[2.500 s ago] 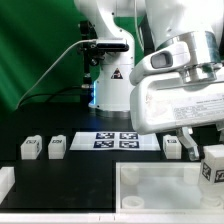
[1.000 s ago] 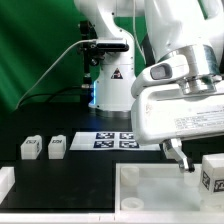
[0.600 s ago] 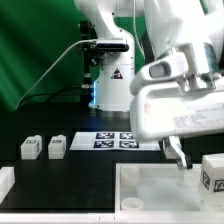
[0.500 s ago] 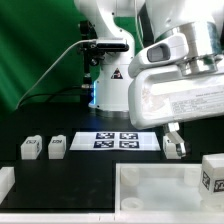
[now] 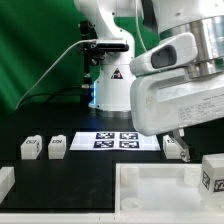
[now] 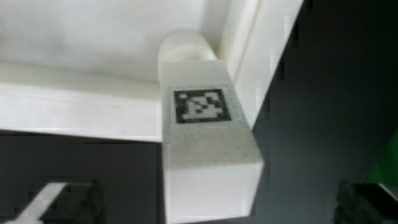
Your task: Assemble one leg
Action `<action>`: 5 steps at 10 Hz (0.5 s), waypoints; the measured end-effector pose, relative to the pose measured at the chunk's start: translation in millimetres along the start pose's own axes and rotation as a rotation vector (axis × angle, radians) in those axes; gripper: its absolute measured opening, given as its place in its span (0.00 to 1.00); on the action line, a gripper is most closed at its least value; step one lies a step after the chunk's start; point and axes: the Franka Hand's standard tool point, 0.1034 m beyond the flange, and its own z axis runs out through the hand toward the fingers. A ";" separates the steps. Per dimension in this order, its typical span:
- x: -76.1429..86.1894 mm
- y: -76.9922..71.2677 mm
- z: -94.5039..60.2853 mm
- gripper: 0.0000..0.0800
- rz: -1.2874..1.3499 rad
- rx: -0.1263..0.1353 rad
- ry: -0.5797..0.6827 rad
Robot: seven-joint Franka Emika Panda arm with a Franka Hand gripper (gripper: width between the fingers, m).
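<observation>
A leg [image 5: 212, 173], a small white block with a square tag, stands at the right corner of the white tray [image 5: 150, 185]. In the wrist view this leg [image 6: 205, 130] stands against the tray's rim [image 6: 267, 60]. My gripper [image 6: 217, 196] is open. Its dark fingers [image 6: 63, 200] stand wide apart on either side of the leg without touching it. In the exterior view one finger [image 5: 183, 149] hangs above and to the left of that leg. Another leg [image 5: 171, 146] lies behind it. Two more legs [image 5: 30, 148] [image 5: 57, 146] stand at the exterior view's left.
The marker board [image 5: 118, 140] lies on the black table behind the tray. The arm's white base [image 5: 110, 80] stands at the back. A white block edge [image 5: 5, 182] shows at the front left.
The leg at the tray's right corner has been set down and let go. My gripper has risen off it and drifted slightly to the exterior view's right; the leg stays put.
</observation>
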 end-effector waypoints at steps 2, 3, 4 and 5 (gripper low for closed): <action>-10.4 -5.2 10.8 0.81 -0.010 0.025 -0.206; -11.3 -4.2 14.3 0.81 -0.024 0.030 -0.276; -9.0 -1.6 20.3 0.81 -0.025 0.026 -0.264; -9.6 -2.1 23.3 0.81 -0.026 0.023 -0.251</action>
